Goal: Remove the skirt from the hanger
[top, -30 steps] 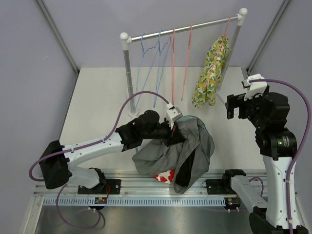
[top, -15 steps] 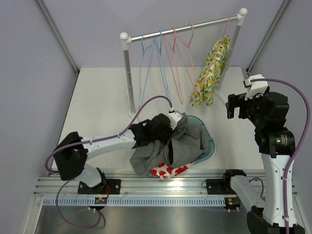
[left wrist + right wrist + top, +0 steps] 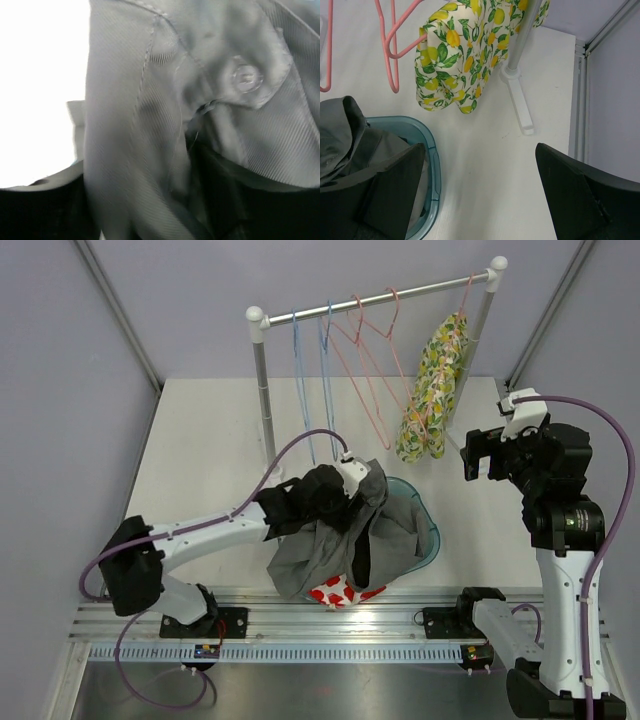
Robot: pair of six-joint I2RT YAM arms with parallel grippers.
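A grey skirt (image 3: 320, 550) lies heaped over the teal basket (image 3: 430, 532), off any hanger, and its cloth and a snap button fill the left wrist view (image 3: 150, 125). My left gripper (image 3: 355, 488) is buried in the top of that heap, its fingers hidden by fabric. Empty blue hangers (image 3: 310, 360) and pink hangers (image 3: 372, 355) hang on the rail. A lemon-print garment (image 3: 432, 390) (image 3: 465, 55) hangs from a hanger at the rail's right end. My right gripper (image 3: 480, 150) is open, held high above the table to the right of the basket (image 3: 429, 150), with nothing between its fingers.
The white clothes rack (image 3: 420, 288) stands across the back, its right post foot (image 3: 520, 107) on the table. A red-and-white patterned cloth (image 3: 335, 592) shows under the grey skirt at the near edge. Grey walls close in both sides.
The left arm has brought the grey skirt down and left from a spread, lifted drape to a heap on the basket. The empty hangers have swung on the rail. The right arm is still.
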